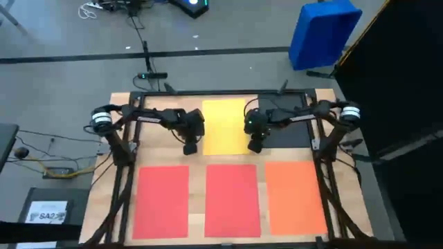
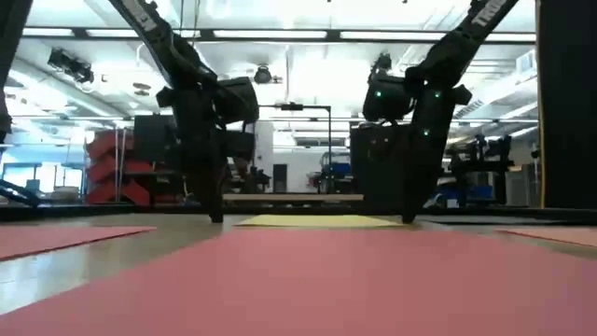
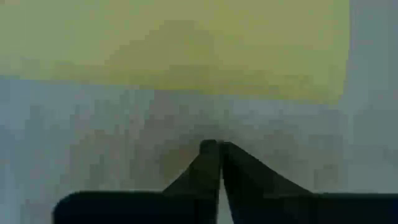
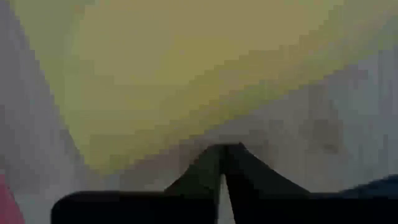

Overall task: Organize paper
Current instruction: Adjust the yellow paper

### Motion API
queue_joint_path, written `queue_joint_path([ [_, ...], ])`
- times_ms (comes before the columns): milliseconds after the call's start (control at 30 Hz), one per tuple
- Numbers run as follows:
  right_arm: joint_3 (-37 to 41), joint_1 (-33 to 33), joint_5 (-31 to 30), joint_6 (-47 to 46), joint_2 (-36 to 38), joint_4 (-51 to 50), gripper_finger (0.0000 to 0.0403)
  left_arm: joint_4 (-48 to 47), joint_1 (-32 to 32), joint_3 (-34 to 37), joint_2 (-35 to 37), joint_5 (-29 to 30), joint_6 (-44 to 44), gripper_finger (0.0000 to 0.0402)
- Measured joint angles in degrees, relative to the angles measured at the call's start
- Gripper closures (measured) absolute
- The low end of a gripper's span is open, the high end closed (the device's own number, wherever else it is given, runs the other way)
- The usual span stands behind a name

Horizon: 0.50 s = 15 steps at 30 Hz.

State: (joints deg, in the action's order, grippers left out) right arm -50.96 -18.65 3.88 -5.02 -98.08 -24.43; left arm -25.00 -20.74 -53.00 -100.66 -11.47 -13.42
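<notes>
A yellow sheet [image 1: 225,128] lies flat at the far middle of the table, with a dark sheet [image 1: 294,135] to its right. Two red sheets [image 1: 163,200] [image 1: 232,200] and an orange sheet [image 1: 294,197] lie in a row along the near side. My left gripper [image 1: 190,149] is shut and points steeply down just off the yellow sheet's near left corner. My right gripper [image 1: 255,146] is shut and points steeply down off the sheet's near right corner. In the low view both tips [image 2: 216,219] [image 2: 408,219] reach down to the tabletop beside the yellow sheet [image 2: 317,221]. My left gripper's shut fingertips [image 3: 211,148] are down at the bare wood, a little short of the yellow sheet's edge [image 3: 186,90]; whether they touch the table I cannot tell. My right gripper's shut fingertips [image 4: 214,151] are at the wood right beside the yellow sheet's edge [image 4: 168,146]; whether they touch the sheet I cannot tell.
A blue bin [image 1: 322,31] stands on the floor beyond the table's far right corner. A dark box with a white label [image 1: 48,211] sits left of the table. Strips of bare wood show between the sheets.
</notes>
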Motion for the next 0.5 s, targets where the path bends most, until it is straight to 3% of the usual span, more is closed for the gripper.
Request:
queue_joint_path([
  [500, -1.63, -0.02, 0.30, 0.80, -0.37, -0.06, 0.0403, 0.36, 0.17, -3.62, -2.47, -0.97, -1.24, 0.0402],
])
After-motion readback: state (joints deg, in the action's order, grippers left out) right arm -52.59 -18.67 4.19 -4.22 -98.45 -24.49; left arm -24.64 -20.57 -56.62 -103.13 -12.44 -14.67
